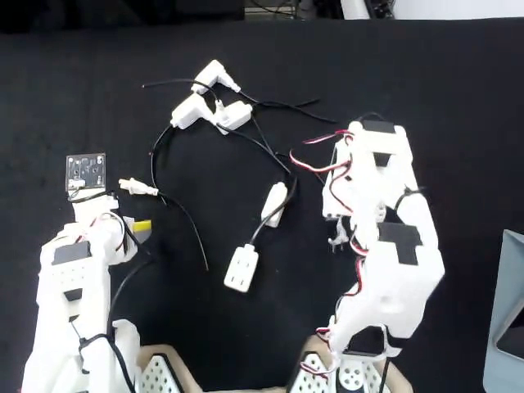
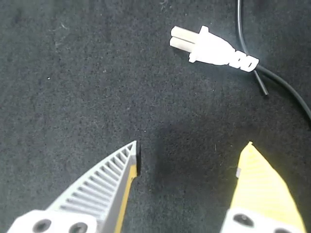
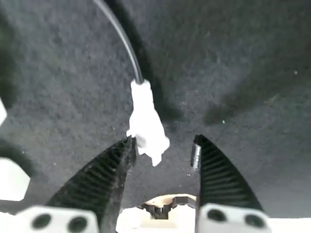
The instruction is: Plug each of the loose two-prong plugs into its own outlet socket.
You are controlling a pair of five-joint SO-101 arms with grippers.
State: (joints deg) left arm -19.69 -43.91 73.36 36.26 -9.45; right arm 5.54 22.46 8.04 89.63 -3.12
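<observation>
A loose white two-prong plug (image 2: 214,48) on a black cord lies on the black cloth just ahead of my left gripper (image 2: 192,143), which is open with nothing between its grey and yellow fingers. From above, that plug (image 1: 137,188) sits just beyond the left gripper (image 1: 135,221). My right gripper (image 3: 164,140) is open around a second white plug (image 3: 146,124); the plug rests against one black finger and stands apart from the other. A white outlet socket block (image 1: 241,268) lies mid-table, and its cord runs over a separate white piece to the white adapters at the back.
A cluster of white plugs and adapters (image 1: 205,102) with black cords lies at the back. A small circuit board (image 1: 85,172) sits at the left. A grey bin (image 1: 508,327) stands at the right edge. The right arm (image 1: 385,237) occupies the right middle.
</observation>
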